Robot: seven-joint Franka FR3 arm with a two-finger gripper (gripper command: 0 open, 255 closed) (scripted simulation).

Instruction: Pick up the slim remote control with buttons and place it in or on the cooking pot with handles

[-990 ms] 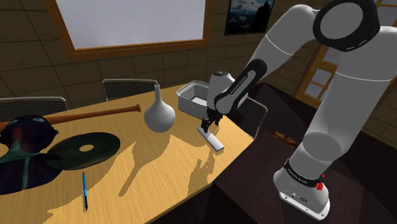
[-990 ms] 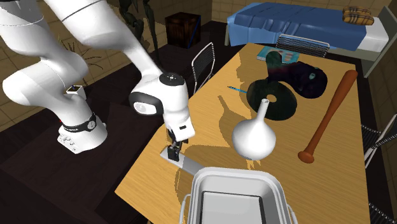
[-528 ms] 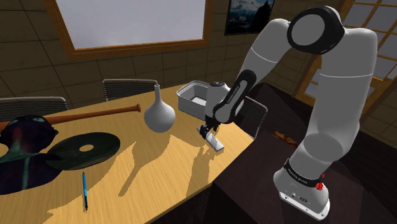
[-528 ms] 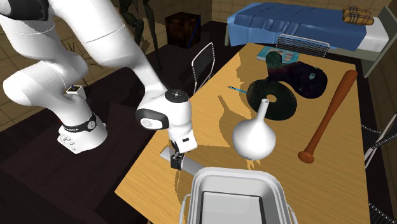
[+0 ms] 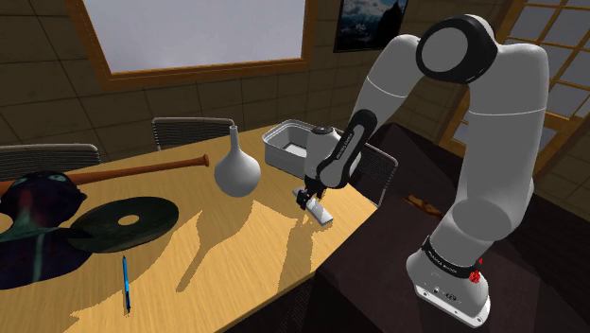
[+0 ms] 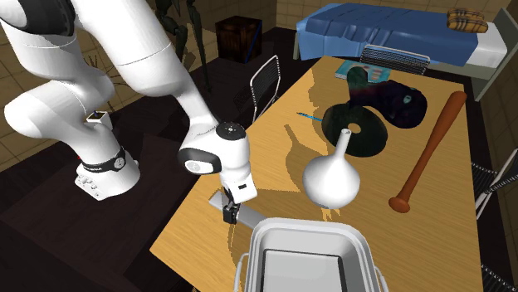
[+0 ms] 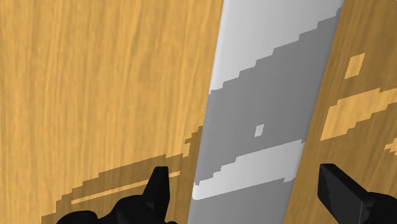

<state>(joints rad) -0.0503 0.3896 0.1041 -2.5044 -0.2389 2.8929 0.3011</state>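
Note:
The slim grey remote [image 5: 324, 214] lies flat on the wooden table [image 5: 236, 246] close to the edge facing the stand. My gripper [image 5: 308, 198] has come down over its far end, pointing straight at the tabletop. In the wrist view the remote [image 7: 267, 95] runs between the two black fingertips [image 7: 159, 186], which stand apart on either side of it without touching; the gripper [image 7: 248, 191] is open. In the second exterior view the gripper [image 6: 232, 213] covers the middle of the remote [image 6: 246, 218]. The grey pot with handles [image 5: 280, 151] [image 6: 259, 249] stands just beyond the remote.
A white long-necked vase [image 5: 236, 171] [image 6: 330, 179] stands mid-table. Farther along lie a baseball bat [image 5: 142, 170], a dark disc [image 5: 123, 223], a black cap [image 5: 38, 199] and a blue pen [image 5: 126, 284]. Chairs [image 5: 189, 131] line the table's far side.
The gripper has sunk lower onto the remote and the arm's upper links have swung down with it. The fingers stay apart; the remote has not moved.

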